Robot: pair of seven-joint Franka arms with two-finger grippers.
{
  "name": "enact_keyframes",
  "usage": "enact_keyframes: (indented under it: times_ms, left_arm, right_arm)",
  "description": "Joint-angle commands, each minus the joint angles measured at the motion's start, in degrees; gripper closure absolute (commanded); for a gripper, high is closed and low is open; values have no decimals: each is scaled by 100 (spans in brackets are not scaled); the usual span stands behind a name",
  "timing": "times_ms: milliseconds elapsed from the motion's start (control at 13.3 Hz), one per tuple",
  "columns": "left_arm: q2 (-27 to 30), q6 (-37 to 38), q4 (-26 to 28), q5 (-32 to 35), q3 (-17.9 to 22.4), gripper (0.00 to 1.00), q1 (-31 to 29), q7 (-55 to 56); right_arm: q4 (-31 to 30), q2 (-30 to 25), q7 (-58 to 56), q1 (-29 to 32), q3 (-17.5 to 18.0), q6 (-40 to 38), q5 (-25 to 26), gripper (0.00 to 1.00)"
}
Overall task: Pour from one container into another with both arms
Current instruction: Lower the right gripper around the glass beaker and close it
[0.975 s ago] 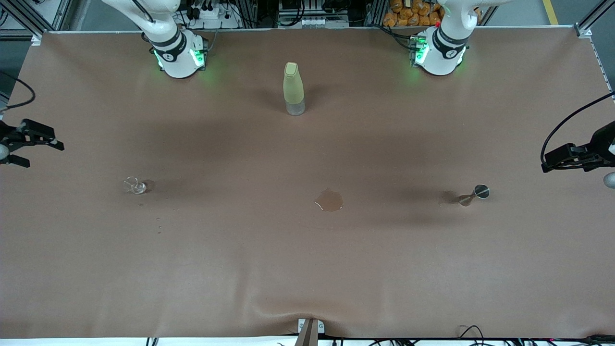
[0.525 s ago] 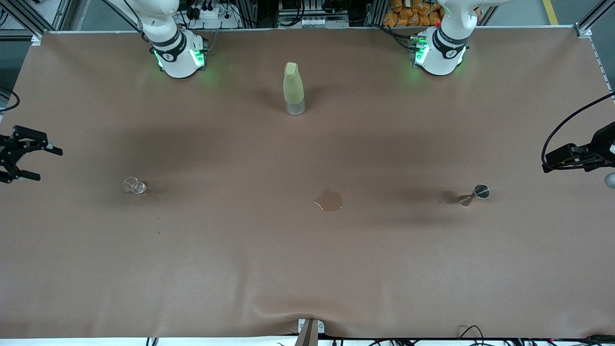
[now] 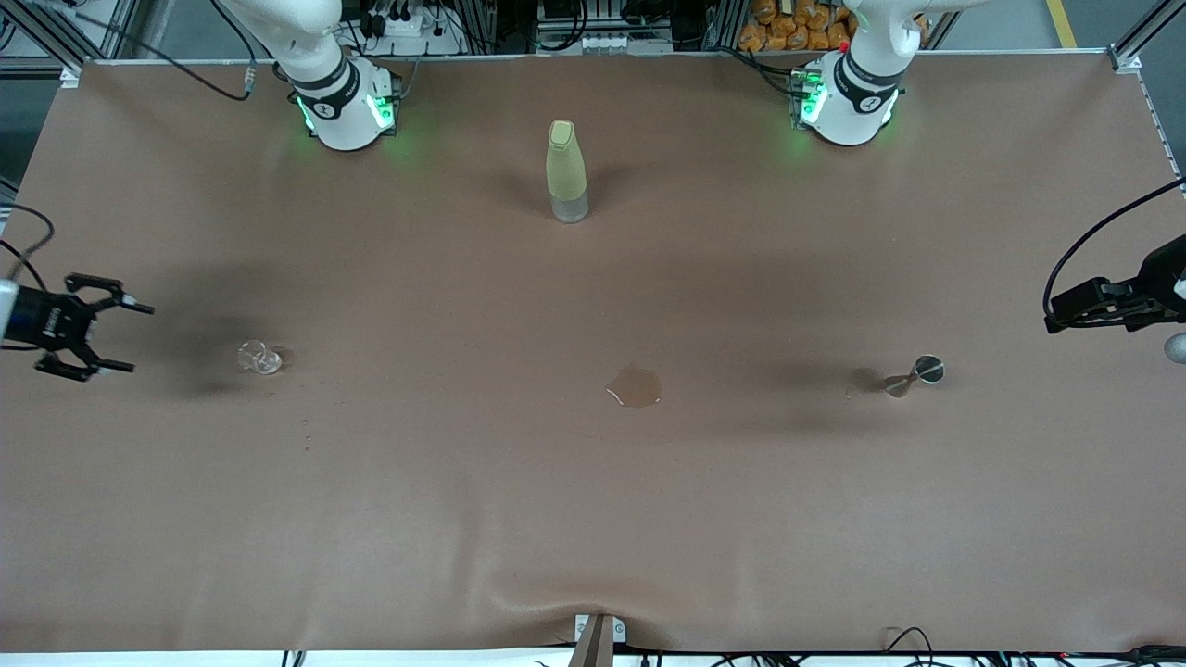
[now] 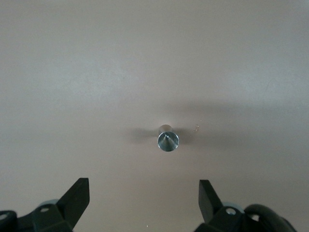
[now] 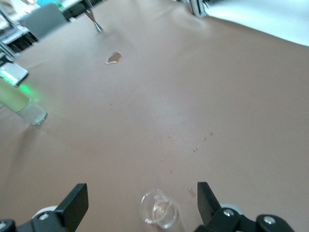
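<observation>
Two grippers hang spread and empty over opposite table ends; the right gripper (image 3: pixel 109 335) is over the right arm's end, near the upright glass cup (image 3: pixel 258 358); the left gripper (image 3: pixel 1066 310) is over its own end, near the upright jigger (image 3: pixel 917 373); a puddle (image 3: pixel 636 385) lies between them on the brown table (image 3: pixel 593 519).

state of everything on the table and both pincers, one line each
glass cup: upright, not held
steel jigger: standing on the table, not held
bottle: upright, capped
puddle: spilled between cup and jigger
right pincer: open, beside the cup
left pincer: open, empty
</observation>
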State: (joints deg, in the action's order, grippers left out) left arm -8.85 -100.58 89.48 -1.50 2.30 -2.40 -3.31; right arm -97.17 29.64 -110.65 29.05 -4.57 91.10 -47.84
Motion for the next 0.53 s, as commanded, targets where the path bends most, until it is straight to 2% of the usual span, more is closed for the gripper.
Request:
enact_keyframes:
  times_ms: [0, 150, 375, 450]
  left_arm:
    - [208, -129, 228, 18, -1, 0, -15, -73]
    - [217, -129, 219, 18, -1, 0, -15, -65]
    - [278, -120, 158, -25, 7, 0, -41, -73]
    - [330, -129, 114, -148, 34, 0, -146, -73]
  right_arm:
    - [172, 637, -744, 206, 79, -425, -436, 0]
    - [189, 1104, -1595, 277, 88, -444, -725, 0]
    - [215, 1571, -2011, 312, 97, -567, -1270, 0]
    - [268, 1685, -2213, 355, 97, -585, -1315, 0]
